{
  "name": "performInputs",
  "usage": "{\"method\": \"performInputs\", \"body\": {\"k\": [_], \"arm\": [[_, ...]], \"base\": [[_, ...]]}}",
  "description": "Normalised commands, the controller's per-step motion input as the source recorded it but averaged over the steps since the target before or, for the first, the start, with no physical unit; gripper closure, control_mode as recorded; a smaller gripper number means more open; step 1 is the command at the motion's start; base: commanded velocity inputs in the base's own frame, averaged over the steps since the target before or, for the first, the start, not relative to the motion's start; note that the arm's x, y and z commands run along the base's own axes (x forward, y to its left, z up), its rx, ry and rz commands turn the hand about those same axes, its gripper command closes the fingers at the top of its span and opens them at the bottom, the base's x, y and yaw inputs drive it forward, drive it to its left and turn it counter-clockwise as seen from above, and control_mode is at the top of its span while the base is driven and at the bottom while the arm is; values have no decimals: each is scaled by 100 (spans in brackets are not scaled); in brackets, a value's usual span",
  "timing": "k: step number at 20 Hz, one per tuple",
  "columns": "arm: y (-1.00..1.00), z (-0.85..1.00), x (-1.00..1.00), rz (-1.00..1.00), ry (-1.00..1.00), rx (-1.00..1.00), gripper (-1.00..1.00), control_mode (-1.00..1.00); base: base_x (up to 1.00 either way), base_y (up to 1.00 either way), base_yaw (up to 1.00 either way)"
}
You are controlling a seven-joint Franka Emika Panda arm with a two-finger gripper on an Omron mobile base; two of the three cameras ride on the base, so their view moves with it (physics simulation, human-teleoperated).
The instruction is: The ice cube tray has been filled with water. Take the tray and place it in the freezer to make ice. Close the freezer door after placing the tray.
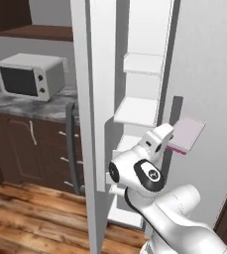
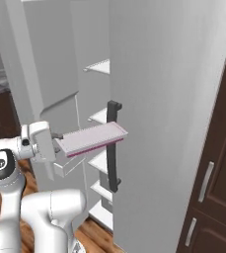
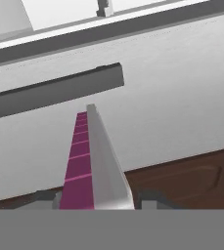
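Gripper (image 2: 56, 141) is clamped on one end of the ice cube tray (image 2: 92, 138), which juts level ahead of it, its far end by the right fridge door's handle (image 2: 113, 148), freezer (image 1: 140, 106) open alongside.

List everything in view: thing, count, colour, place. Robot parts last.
ice cube tray: one, pale pink with magenta edge, held in the air in front of the right fridge door
freezer: one, white shelves, open
freezer door: one, light grey, swung open
right fridge door: one, light grey, shut, dark handle
microwave: one, white, on the counter
counter: one, grey marbled
cabinets: dark brown, under the counter
floor: brown wood
gripper: one, white, fingers shut on the tray's end
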Motion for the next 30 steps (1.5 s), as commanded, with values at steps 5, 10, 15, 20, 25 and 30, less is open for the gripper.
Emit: {"method": "performInputs", "body": {"k": [5, 10, 15, 20, 25, 30], "arm": [[0, 0, 0, 0, 0, 0, 100, 100], [0, 0, 0, 0, 0, 0, 100, 100], [0, 0, 0, 0, 0, 0, 100, 100], [0, 0, 0, 0, 0, 0, 100, 100], [1, 0, -16, -1, -10, 0, 100, -100], [0, 0, -62, 3, -18, 0, 100, -100]], "base": [[14, 1, -16], [12, 11, -17], [10, 25, -18], [4, 32, -18], [0, 8, -4], [0, 0, 0]]}}
